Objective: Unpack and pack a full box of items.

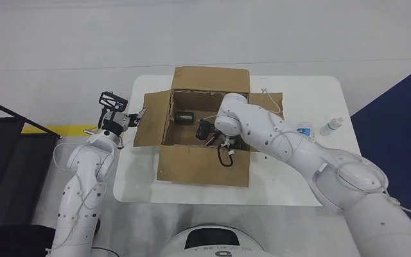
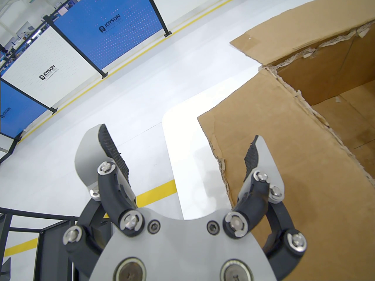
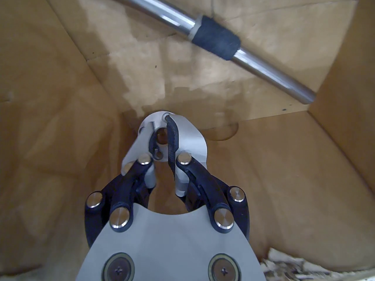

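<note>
Open brown cardboard box (image 1: 200, 168) sits on the white tabletop (image 1: 289, 186) with all four flaps folded out. The right pincer (image 3: 164, 118) is down inside the box, above its floor and close to a side wall (image 3: 58, 89). Its fingers are partly closed and a silver metal piece with holes is visible between the pads. In the top view the same pincer (image 1: 204, 132) lies within the box opening. Beyond its tip, a silver metal tube with a black textured sleeve (image 3: 215, 40) runs diagonally across the box floor. A short dark cylinder (image 1: 185, 117) rests on the box floor by the far wall; I cannot tell whether it is that tube. The left pincer (image 2: 178, 132) is outside the box, just beside its left flap (image 2: 293, 162), fingers spread apart and holding nothing. A small clear plastic bottle (image 1: 331, 126) stands on the tabletop, well apart from the box on its right.
</note>
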`<state>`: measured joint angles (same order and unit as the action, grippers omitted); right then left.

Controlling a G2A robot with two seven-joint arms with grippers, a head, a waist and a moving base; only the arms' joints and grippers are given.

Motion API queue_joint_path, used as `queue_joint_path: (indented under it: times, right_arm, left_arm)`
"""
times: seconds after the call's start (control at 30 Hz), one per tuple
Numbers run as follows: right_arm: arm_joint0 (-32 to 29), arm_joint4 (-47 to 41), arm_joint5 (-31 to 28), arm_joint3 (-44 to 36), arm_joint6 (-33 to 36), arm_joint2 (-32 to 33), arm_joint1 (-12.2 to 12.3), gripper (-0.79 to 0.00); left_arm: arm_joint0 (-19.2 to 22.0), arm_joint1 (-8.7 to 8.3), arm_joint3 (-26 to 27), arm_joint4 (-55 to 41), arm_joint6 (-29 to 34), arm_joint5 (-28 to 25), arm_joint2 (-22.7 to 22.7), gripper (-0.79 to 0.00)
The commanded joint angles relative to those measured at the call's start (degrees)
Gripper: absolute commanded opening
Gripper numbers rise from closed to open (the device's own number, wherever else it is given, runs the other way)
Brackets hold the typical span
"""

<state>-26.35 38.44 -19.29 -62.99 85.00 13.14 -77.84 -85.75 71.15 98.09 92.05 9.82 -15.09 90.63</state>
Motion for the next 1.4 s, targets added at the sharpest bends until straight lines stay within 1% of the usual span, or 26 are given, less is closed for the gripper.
queue_joint_path:
  times: [0.0,0.07,0.57,0.6,0.63,0.67,0.7,0.73,0.77,0.87,0.9,0.93,1.17,1.37]
  right_arm:
    - [0.9,-1.8,0.0,1.2,0.0,-1.8,-0.4,0.000]
    - [2.0,-3.2,0.2,2.5,0.2,-3.4,-0.9,0.000]
    - [0.9,-0.2,0.7,11.0,0.7,-3.4,-5.7,0.000]
    - [0.9,-0.1,0.7,11.6,0.7,-3.4,-6.0,-0.046]
    - [0.9,0.1,0.7,12.1,0.7,-3.4,-6.3,-0.123]
    - [0.8,0.4,0.7,12.7,0.7,-3.4,-6.6,-0.172]
    - [0.8,0.6,0.7,13.2,0.7,-3.4,-6.9,-0.240]
    - [0.8,0.8,0.8,13.6,0.8,-3.4,-7.2,-0.409]
    - [0.8,1.1,0.8,14.1,0.8,-3.4,-7.5,-0.453]
    - [0.8,1.7,0.8,15.3,0.9,-3.4,-8.3,-0.634]
    - [0.8,1.8,0.8,15.6,0.8,-3.4,-8.5,-0.770]
    - [0.9,2.1,0.7,15.8,0.7,-3.4,-8.7,-0.785]
    - [1.2,2.8,0.2,17.0,0.2,-3.4,-9.4,-0.785]
    - [2.2,2.9,-1.1,15.9,-1.1,-3.4,-9.0,-0.785]
  left_arm:
    - [0.0,0.00,0.0,0.0,0.0,0.0,0.0,0.000]
    - [0.0,0.00,0.0,0.0,0.0,0.0,0.0,0.000]
    - [0.0,0.00,0.0,0.0,0.0,0.0,0.0,0.000]
    - [0.0,0.00,0.0,0.0,0.0,0.0,0.0,0.000]
    - [0.0,0.00,0.0,0.0,0.0,0.0,0.0,0.000]
    - [0.0,0.00,0.0,0.0,0.0,0.0,0.0,0.000]
    - [0.0,0.00,0.0,0.0,0.0,0.0,0.0,0.000]
    - [0.0,0.00,0.0,0.0,0.0,0.0,0.0,0.000]
    - [0.0,0.00,0.0,0.0,0.0,0.0,0.0,0.000]
    - [0.0,0.00,0.0,0.0,0.0,0.0,0.0,0.000]
    - [0.0,0.00,0.0,0.0,0.0,0.0,0.0,0.000]
    - [0.0,0.00,0.0,0.0,0.0,0.0,0.0,0.000]
    - [0.0,0.00,0.0,0.0,0.0,0.0,0.0,0.000]
    - [0.0,0.00,0.0,0.0,0.0,0.0,0.0,0.000]
